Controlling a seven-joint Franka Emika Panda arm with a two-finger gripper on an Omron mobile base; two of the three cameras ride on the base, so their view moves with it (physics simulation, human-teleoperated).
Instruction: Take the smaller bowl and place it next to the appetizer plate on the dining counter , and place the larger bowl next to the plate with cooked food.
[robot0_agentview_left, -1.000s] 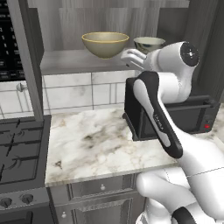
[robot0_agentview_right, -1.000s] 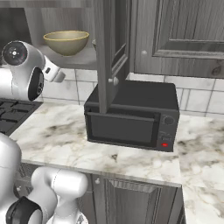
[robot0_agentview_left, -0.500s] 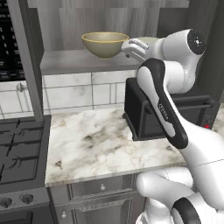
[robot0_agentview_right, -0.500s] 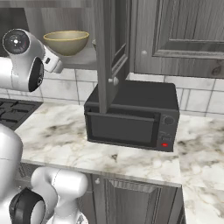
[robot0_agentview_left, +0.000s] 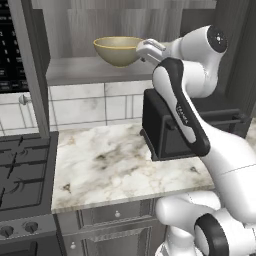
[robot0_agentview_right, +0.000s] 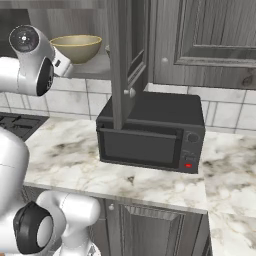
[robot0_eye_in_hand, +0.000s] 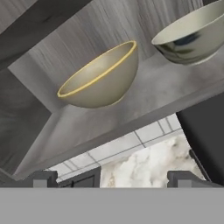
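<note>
**Open fingers facing two bowls on the cabinet shelf**

The two small dark fingers (robot0_eye_in_hand: 44, 179) of the white arm's gripper (robot0_eye_in_hand: 111, 180) are standing wide apart at the lower edge of the hand view, gripping nothing and touching nothing.

Bowls counted: two. The wide, deep tan-beige bowl with a yellowish rim (robot0_eye_in_hand: 101, 78) is sitting upright on the grey wooden cabinet shelf (robot0_eye_in_hand: 144, 103), beyond the fingers and apart from them. The smaller pale grey-green glazed bowl with a cream inside (robot0_eye_in_hand: 192, 36) is sitting on the same shelf, just beside the tan one without touching it. In the left base view the tan bowl (robot0_agentview_left: 118, 50) is showing next to the arm's white wrist; the grey-green bowl is hidden behind the arm there.

Other items counted: one black microwave oven (robot0_agentview_right: 150, 132) is resting on the white marble counter with grey-brown veins (robot0_agentview_left: 115, 165), below the shelf. One dark gas hob (robot0_agentview_left: 20, 170) is adjoining the counter's left end.
</note>
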